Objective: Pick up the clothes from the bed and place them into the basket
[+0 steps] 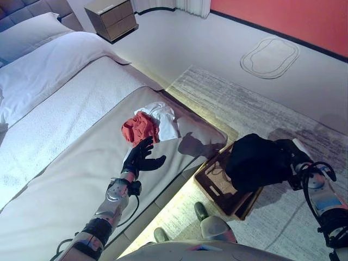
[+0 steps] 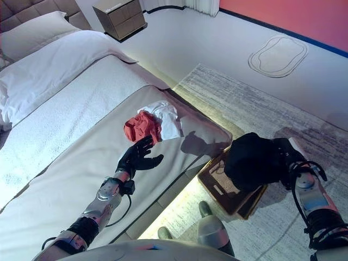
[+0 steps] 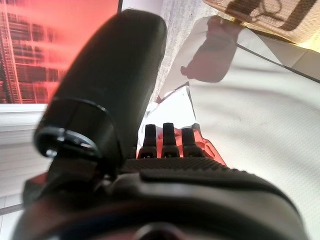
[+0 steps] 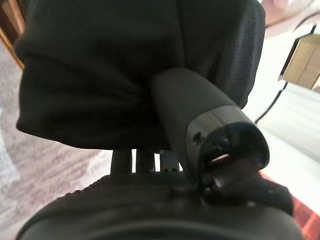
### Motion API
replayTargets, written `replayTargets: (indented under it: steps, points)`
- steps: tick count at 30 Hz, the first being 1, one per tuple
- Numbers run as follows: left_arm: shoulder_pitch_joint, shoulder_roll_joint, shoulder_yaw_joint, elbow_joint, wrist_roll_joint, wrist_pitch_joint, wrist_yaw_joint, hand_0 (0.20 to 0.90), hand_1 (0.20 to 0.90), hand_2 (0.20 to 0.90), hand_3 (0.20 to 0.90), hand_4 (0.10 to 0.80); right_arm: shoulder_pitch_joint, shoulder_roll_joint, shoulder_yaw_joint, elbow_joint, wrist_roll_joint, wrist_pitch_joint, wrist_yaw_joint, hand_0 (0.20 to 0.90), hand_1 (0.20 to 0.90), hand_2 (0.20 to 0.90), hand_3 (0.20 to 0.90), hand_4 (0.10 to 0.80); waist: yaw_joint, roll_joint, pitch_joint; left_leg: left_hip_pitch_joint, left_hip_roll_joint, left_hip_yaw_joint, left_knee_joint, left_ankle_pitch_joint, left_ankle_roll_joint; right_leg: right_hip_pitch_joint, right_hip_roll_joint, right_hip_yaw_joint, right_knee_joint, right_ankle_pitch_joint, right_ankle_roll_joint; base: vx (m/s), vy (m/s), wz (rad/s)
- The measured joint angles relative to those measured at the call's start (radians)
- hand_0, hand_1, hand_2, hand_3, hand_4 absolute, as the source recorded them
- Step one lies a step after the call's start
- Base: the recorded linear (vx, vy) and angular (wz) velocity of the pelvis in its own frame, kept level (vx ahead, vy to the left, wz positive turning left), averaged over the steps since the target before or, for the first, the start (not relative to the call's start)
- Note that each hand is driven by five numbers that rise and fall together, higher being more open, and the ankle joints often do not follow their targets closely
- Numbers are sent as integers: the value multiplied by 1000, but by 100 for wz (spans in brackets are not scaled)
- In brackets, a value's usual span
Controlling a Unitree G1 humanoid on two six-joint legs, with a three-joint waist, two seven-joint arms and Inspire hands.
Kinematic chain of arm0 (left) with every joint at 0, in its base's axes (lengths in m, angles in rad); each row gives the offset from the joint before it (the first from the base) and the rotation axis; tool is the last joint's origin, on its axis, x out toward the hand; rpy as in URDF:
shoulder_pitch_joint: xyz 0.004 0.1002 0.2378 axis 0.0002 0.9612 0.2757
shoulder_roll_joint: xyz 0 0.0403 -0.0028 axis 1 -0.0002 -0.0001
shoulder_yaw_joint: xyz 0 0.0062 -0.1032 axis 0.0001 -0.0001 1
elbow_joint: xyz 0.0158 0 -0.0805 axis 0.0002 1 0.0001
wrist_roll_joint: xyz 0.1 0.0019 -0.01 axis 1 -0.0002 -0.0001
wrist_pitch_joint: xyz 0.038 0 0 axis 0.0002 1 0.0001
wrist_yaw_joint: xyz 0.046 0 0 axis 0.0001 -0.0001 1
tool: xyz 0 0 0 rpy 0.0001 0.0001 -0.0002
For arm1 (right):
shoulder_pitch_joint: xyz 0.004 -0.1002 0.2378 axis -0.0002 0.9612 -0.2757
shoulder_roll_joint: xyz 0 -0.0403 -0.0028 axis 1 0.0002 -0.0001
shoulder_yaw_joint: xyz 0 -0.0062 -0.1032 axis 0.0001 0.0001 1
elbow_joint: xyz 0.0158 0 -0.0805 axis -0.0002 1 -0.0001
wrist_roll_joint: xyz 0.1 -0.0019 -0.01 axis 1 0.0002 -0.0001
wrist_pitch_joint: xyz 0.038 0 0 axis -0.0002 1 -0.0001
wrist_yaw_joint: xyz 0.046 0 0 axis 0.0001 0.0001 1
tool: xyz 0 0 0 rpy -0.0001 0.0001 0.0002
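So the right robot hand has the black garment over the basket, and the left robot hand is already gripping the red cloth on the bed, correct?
Not quite. The left robot hand is open, fingers spread just short of the red cloth, not gripping it; the left eye view shows this. The right robot hand does hold the black garment over the basket.

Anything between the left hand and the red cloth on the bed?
Nothing visible. The open left hand hovers above the bed just short of the red cloth; a white cloth lies behind.
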Motion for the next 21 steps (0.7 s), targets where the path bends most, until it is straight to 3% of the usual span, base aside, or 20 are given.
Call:
replayTargets:
  steps: [1, 13, 21]
  points:
    - [0, -1, 0, 0, 0, 0, 0, 900, 900, 900, 900, 800, 0, 0, 14, 0, 0, 0, 0, 900, 900, 900, 900, 800, 1, 2, 0, 0, 0, 0, 0, 0, 0, 1, 0, -1, 0, 0, 0, 3, 3, 4]
    - [0, -1, 1, 0, 0, -2, 11, 900, 900, 900, 900, 800, -7, 38, 25, 51, -45, 7, -17, 900, 900, 900, 900, 800, 52, 3, 1, 1, 2, -26, -2, 2, -3, 14, -1, -28, -1, -1, 0, 6, -11, 6]
    - [2, -1, 1, 0, -1, -2, 18, 900, 900, 900, 900, 800, -31, 39, 24, 122, -89, 60, -56, 900, 900, 900, 900, 800, 64, 3, 1, -3, 3, -41, 0, 3, -3, 17, -2, -43, -1, -1, 0, 23, -4, 5]
